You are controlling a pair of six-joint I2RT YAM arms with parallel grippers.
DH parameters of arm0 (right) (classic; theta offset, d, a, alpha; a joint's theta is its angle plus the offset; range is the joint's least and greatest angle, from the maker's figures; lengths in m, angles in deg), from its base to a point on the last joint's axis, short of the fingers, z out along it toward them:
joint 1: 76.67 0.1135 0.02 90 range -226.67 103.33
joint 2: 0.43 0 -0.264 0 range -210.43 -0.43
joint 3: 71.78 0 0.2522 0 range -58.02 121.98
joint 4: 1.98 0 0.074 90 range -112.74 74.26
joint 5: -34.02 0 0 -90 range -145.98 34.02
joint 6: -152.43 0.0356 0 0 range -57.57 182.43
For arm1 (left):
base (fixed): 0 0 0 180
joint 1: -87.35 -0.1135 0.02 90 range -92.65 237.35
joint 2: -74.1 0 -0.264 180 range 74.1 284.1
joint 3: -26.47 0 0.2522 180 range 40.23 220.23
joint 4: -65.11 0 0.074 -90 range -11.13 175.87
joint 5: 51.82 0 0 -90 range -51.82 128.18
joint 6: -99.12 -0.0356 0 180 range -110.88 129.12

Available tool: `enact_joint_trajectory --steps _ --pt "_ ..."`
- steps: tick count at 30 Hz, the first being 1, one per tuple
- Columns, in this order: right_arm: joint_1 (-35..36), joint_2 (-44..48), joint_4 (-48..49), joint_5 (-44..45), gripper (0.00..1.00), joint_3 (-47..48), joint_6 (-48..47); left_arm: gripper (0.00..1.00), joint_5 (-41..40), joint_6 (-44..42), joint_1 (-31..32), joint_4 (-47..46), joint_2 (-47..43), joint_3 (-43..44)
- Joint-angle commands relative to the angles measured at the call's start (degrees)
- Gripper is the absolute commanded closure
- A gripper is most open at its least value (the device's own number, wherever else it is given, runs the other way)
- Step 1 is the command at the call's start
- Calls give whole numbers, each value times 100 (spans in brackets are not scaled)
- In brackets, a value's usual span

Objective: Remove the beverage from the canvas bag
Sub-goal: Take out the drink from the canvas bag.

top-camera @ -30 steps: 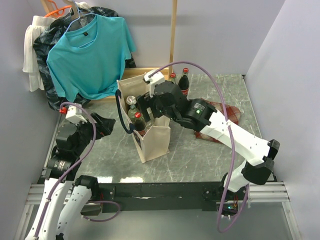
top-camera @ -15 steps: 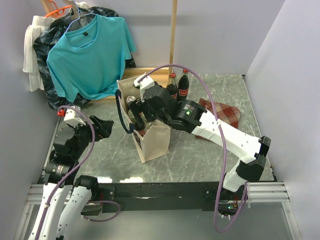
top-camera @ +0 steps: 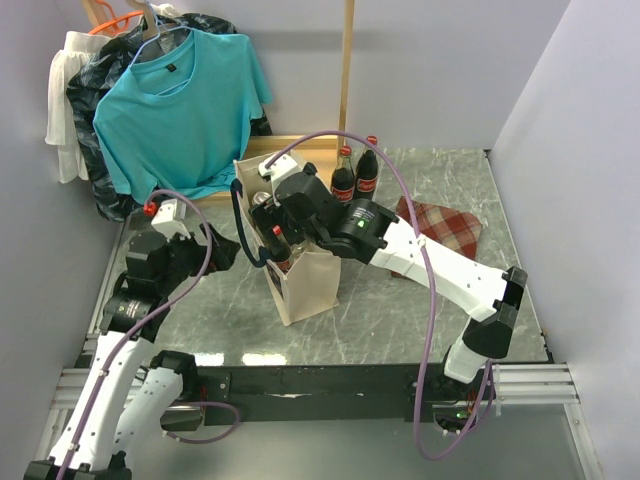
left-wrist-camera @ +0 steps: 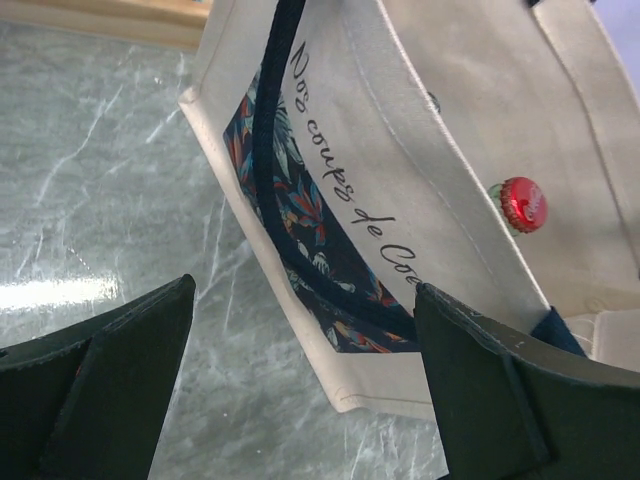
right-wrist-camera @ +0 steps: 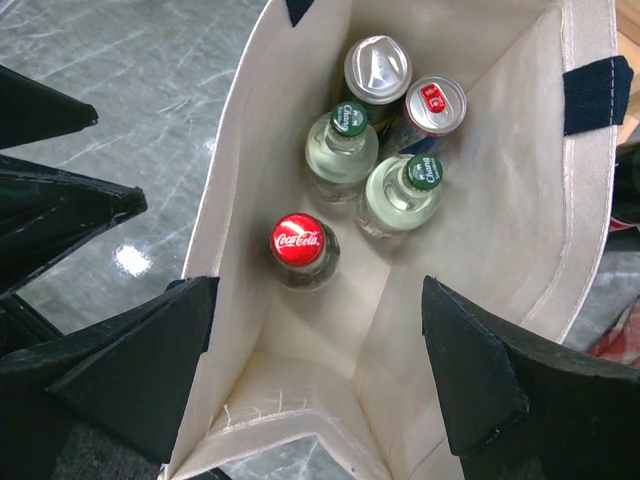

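Marble table (top-camera: 400,310). Canvas bag (top-camera: 308,285) stands upright on it, mouth agape. Right tool (right-wrist-camera: 318,300) above bag mouth, jaws spread, gripping nothing. Left tool (left-wrist-camera: 305,300) facing bag's printed side, released. Inside bag: red-capped cola bottle (right-wrist-camera: 298,243), green-capped bottles (right-wrist-camera: 345,140), cans (right-wrist-camera: 377,68).

The canvas bag (top-camera: 308,285) stands in the middle of the tabletop (top-camera: 390,312), with three bottles (right-wrist-camera: 300,248) and two cans (right-wrist-camera: 377,68) inside. Just behind it, at the far side, stand two more bottles (top-camera: 366,172), and a cloth (top-camera: 447,228) lies to its right.
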Motion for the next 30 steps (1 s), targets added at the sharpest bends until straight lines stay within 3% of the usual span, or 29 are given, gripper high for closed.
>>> enact_joint_trajectory --steps 1,8,16,30 --pt "34 30 152 119 9 228 -76 4 129 -174 -9 -264 -267 245" --pt "34 -49 205 163 9 114 -58 4 954 125 -202 -817 -487 -9" --pt "16 -49 337 163 9 17 -76 4 1896 134 -799 -1028 -74 -18" --pt "-63 -497 249 49 16 201 -67 4 2177 231 -1248 -1187 -434 -212"
